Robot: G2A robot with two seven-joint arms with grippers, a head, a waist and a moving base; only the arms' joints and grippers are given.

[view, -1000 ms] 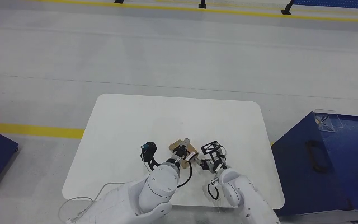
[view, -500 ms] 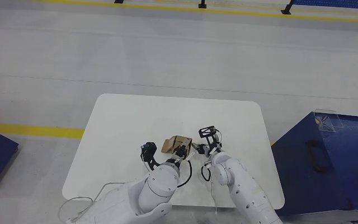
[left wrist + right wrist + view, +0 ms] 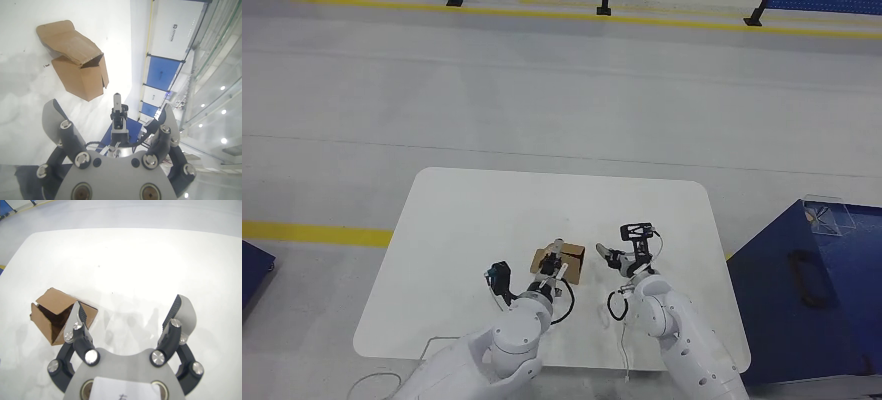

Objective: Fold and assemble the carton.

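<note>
On the white, round-cornered desk [image 3: 472, 220] in front of the robot, a little nearer its body than the middle, lies a small brown cardboard carton [image 3: 562, 257]. It rests on its side, only half made up. The end turned towards the right arm gapes open, dark inside, with its flaps hanging loose. At the opposite end a rounded flap juts out. The broad upper face is creased and dented near one corner.

The two arms come in from the robot's side and flank the carton. The left hand [image 3: 109, 109] is spread wide and holds nothing. The carton sits just past its fingertips, off towards one finger, and a strip of bare desk shows between that finger and the cardboard. From above, this hand is at the carton's near side, close enough that the two overlap in the view.

The right hand [image 3: 128, 300] stands just beside the carton, on the side away from the left arm. It too is opened wide, with only bare desk between its ribbed fingers [image 3: 171, 310]. One of those fingers crosses in front of the carton's open end in the wrist view, and I cannot tell whether it touches the cardboard. From above, a narrow gap of desk seems to lie between them.
</note>
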